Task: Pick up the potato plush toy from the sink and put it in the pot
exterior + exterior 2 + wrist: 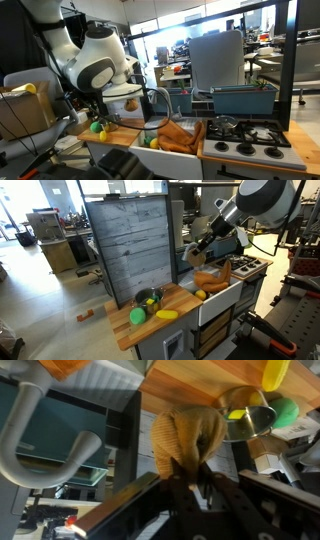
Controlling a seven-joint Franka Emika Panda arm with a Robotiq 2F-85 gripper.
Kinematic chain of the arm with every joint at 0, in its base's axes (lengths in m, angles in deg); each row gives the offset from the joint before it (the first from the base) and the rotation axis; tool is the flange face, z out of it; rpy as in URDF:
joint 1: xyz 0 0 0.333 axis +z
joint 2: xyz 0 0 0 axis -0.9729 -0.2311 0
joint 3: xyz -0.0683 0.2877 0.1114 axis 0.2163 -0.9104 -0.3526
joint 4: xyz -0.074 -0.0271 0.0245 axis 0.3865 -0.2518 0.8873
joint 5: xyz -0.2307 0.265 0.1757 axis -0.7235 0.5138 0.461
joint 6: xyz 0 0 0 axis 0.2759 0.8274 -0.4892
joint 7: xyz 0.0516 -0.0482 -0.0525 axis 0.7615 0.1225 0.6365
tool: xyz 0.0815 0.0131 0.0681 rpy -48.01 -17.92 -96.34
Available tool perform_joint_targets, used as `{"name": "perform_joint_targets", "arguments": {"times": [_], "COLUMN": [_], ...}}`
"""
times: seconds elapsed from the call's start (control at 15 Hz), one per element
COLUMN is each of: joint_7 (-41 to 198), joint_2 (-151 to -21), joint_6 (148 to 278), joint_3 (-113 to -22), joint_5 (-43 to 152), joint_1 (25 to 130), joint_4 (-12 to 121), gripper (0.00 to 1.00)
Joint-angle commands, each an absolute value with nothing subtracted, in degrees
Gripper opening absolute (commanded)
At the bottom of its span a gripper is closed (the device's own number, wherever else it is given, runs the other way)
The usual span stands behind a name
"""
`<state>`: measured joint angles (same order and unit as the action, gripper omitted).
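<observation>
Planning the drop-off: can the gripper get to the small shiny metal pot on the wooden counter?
Probably yes: nothing stands over the shiny metal pot; the green ball and yellow toy lie beside it.

A white robot arm (98, 68) hangs over the light wooden worktop (117, 135), where a curved grey metal faucet (160, 100) arches above a pale rectangular sink (130, 158).

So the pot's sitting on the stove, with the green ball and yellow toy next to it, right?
No: the pot stands on the wooden countertop, not on the stove; an exterior view shows it. The green ball and yellow toy do lie next to it.
</observation>
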<state>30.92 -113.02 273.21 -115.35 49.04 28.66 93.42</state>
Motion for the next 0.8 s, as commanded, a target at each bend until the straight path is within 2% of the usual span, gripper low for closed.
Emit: {"name": "perform_joint_targets", "arguments": {"times": [0.0, 0.33, 0.73], "joint_7": [39.31, 51.55, 59.90], "joint_2": [-114.39, -113.60, -112.85], "joint_6": [281.05, 278.46, 266.80], "joint_3": [-110.56, -100.99, -96.94], "joint_5": [40.99, 36.77, 38.91], "joint_1": [36.82, 51.45, 59.75], "joint_4": [92.30, 85.41, 78.63], "gripper": [0.05, 0.05, 0.05]}}
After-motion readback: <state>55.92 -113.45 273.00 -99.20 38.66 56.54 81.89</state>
